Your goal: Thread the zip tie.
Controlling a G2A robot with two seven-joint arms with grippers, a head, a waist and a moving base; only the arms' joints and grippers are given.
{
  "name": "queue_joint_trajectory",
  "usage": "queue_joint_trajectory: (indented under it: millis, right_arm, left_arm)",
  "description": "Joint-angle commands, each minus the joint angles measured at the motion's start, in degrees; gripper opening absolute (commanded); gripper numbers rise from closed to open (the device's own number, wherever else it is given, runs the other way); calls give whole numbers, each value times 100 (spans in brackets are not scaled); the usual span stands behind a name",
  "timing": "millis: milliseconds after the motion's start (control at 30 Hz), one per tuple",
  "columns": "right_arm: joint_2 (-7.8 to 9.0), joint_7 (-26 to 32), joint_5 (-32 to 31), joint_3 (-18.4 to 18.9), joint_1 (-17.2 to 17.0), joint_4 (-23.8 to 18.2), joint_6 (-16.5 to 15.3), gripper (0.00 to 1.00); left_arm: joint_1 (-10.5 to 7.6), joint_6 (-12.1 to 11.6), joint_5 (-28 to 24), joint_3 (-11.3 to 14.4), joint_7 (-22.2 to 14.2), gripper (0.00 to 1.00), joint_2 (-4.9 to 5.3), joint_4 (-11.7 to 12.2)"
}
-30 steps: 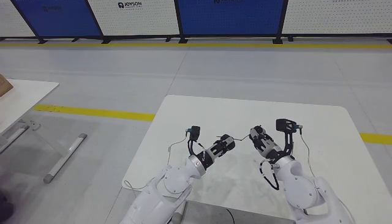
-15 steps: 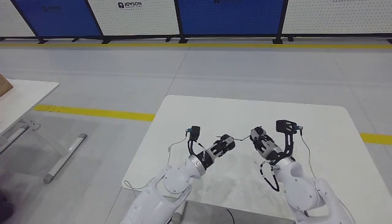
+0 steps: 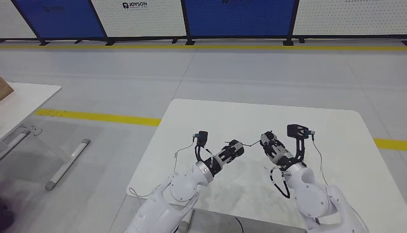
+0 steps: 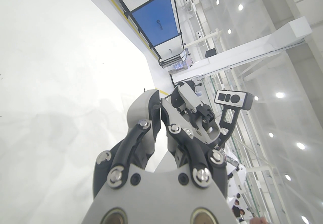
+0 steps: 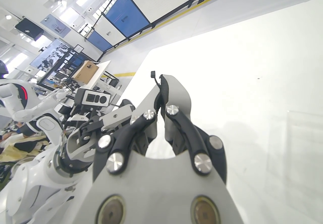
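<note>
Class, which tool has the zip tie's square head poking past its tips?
The right tool: the zip tie's black head juts beyond its tips; the left tool shows only thin strap.

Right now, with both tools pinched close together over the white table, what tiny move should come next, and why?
Probably the left tool should nudge its end of the thin black plastic zip tie toward the square head poking out of the right tool. Both tools are shut on the tie, tips nearly meeting above the white table, and no loop shows.
</note>
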Motion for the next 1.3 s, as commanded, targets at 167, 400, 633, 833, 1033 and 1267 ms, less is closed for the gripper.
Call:
queue_joint_trajectory:
  millis: [167, 400, 633, 833, 1033, 1267]
  right_arm:
    - [4, 1, -36, 30, -46, -70, -28, 0]
    - [-9, 76, -105, -34, 22, 3, 5, 0]
    - [-26, 134, -99, -85, 101, 89, 12, 0]
    - [-27, 207, 56, -82, 93, 77, -227, 0]
    - [-14, 98, 29, 15, 26, 66, -272, 0]
    - [-7, 6, -6, 87, -41, 10, -245, 0]
  left_arm:
    - [0, 0, 0, 0, 0, 0, 0, 0]
    - [0, 0, 0, 0, 0, 0, 0, 0]
    - [0, 0, 0, 0, 0, 0, 0, 0]
    - [0, 0, 0, 0, 0, 0, 0, 0]
    - [0, 0, 0, 0, 0, 0, 0, 0]
    - [0, 0, 0, 0, 0, 0, 0, 0]
